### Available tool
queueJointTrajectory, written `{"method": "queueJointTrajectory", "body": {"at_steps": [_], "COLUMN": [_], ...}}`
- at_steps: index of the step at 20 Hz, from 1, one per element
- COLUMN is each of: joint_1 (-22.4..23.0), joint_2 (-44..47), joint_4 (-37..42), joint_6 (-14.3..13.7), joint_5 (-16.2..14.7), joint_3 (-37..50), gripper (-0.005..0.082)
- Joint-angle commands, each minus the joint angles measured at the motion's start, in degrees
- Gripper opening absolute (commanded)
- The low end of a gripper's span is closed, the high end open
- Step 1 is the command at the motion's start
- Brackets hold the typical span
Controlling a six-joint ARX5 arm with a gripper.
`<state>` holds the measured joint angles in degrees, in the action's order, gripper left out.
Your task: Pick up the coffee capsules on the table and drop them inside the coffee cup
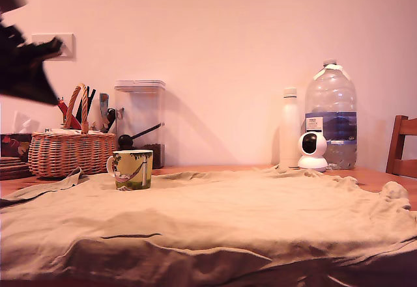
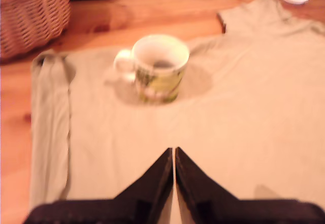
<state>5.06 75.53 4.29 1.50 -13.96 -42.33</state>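
In the exterior view, the coffee cup [image 1: 132,169] sits on a green cloth [image 1: 215,215] on the counter [image 1: 371,176], near a basket [image 1: 70,152]. The arm is up high, well apart from it.

In the wrist view, the claw [image 2: 174,155] is closed and holds nothing. Something dark lies inside the cup; it may be the capsule, but blur hides it. No capsule shows on the cloth. A low sweep could tip the cup. Open cloth lies all around.

Yellow-green pictured coffee cup [image 1: 133,169], olive cloth [image 1: 228,215]

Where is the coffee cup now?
The coffee cup stands on the cloth at the exterior view's left, just in front of the wicker basket.
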Motion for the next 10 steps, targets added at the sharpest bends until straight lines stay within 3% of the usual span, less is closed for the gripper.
{"method": "queueJointTrajectory", "body": {"at_steps": [1,10], "joint_1": [-0.6,-0.8], "joint_2": [-2.9,-17.2], "joint_4": [1.9,8.2], "joint_6": [0.8,3.1], "joint_5": [0.4,1.2], "joint_3": [4.4,21.8], "gripper": [-0.0019,-0.0019]}}
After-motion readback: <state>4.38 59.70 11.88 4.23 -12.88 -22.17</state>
